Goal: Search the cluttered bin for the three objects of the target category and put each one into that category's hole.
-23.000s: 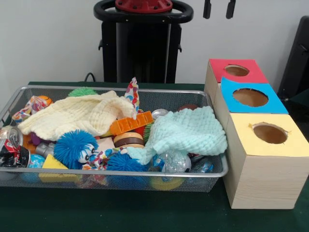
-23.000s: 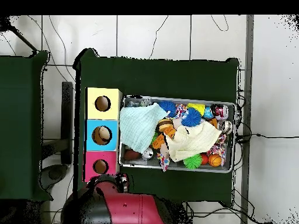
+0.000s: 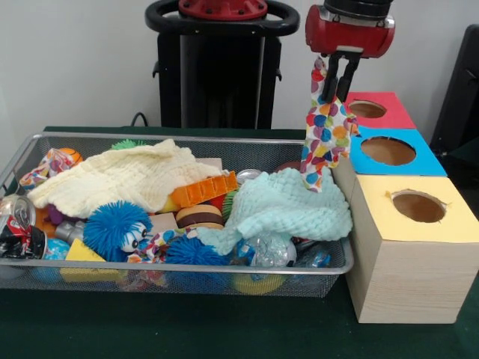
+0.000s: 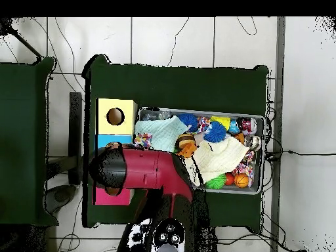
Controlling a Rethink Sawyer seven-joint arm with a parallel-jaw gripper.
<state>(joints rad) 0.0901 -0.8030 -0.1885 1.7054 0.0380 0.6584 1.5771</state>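
My gripper is shut on a white polka-dot cloth and holds it high. The cloth hangs down over the far right end of the wire-mesh bin, just left of the red and blue boxes, its lower end near the mint-green cloth. A second polka-dot cloth lies at the bin's far left. A third pokes out by the blue spiky ball. The yellow-faced hole is open and nothing is in it. In the overhead view the held cloth shows beside the red arm, near the yellow hole.
A blue-faced hole and a red-faced hole stand behind the yellow box. The bin also holds a pale yellow knitted cloth, an orange block, blue spiky balls, a can and balls. The arm covers the blue and red boxes from overhead.
The arm has come into view. The polka-dot cloth that stood at the back of the bin is now lifted and carried right, toward the boxes.
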